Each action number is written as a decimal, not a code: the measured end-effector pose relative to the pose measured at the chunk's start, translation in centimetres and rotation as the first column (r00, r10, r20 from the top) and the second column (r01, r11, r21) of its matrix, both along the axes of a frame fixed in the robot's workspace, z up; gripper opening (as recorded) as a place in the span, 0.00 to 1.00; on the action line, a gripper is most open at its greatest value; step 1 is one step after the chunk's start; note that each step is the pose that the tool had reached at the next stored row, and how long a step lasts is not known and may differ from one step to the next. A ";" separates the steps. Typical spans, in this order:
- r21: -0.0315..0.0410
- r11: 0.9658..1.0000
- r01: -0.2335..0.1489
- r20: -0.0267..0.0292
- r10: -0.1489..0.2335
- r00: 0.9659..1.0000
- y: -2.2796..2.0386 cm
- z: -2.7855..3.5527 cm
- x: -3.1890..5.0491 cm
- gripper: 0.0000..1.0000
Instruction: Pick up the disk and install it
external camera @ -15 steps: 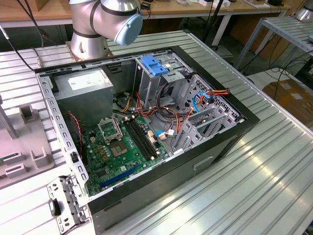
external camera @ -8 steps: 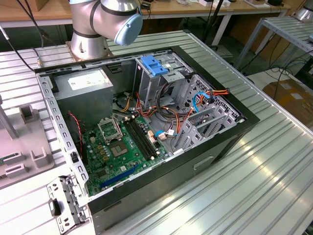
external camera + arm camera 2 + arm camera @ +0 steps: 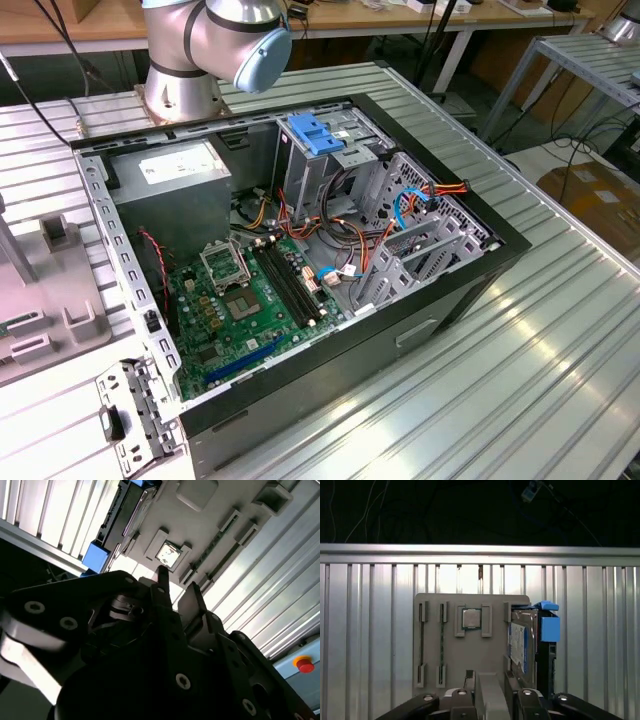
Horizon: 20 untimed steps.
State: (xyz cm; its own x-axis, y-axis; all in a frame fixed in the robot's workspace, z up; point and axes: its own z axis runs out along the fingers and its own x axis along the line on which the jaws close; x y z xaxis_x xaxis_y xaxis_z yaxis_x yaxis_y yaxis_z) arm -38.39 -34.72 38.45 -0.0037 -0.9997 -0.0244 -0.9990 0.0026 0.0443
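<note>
Gripper (image 3: 490, 680): fingers spread, empty, over grey tray (image 3: 435, 645), at exterior view's left of PC case (image 3: 330, 370). Disk (image 3: 522, 645) on edge in tray's end slot, nr CPU (image 3: 470, 618). Rec: ctr over disk, pinch flat faces, avoid blue rails (image 3: 549, 629).

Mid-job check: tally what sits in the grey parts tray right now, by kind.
In the grey tray, first wrist view:
disk: 1
processor chip: 1
thin green board, standing on edge in a slot: 1
Total: 3
</note>
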 end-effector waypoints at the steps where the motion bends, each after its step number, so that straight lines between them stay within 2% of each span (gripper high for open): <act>1: 0.000 1.000 0.000 0.000 0.000 1.000 0.00 0.00 0.00 0.36; 3: 0.000 1.000 0.000 0.000 0.000 1.000 0.00 0.00 0.00 0.48; 4: 0.000 1.000 0.000 0.000 0.000 1.000 0.00 0.00 0.00 0.48; 6: 0.000 1.000 -0.001 0.000 0.001 1.000 0.00 0.00 0.00 0.60; 9: 0.000 1.000 -0.001 0.000 0.001 1.000 0.01 0.00 -0.03 0.60; 10: 0.003 1.000 -0.001 0.000 0.001 1.000 0.02 -0.02 -0.10 0.60; 11: 0.018 1.000 -0.001 0.000 0.001 1.000 0.03 -0.05 -0.23 0.60; 12: 0.036 0.999 -0.001 0.000 0.001 1.000 0.04 -0.08 -0.30 0.60; 13: 0.045 0.999 -0.001 0.000 0.001 1.000 0.04 -0.12 -0.31 0.60; 20: 0.049 0.999 -0.001 0.000 0.001 1.000 0.10 -0.71 -0.34 0.60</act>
State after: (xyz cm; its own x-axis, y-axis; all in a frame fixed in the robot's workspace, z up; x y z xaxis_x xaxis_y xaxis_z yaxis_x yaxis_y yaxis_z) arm -38.73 -34.62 37.74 -0.0024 -0.9973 -0.0736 -0.9990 -0.0009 0.0444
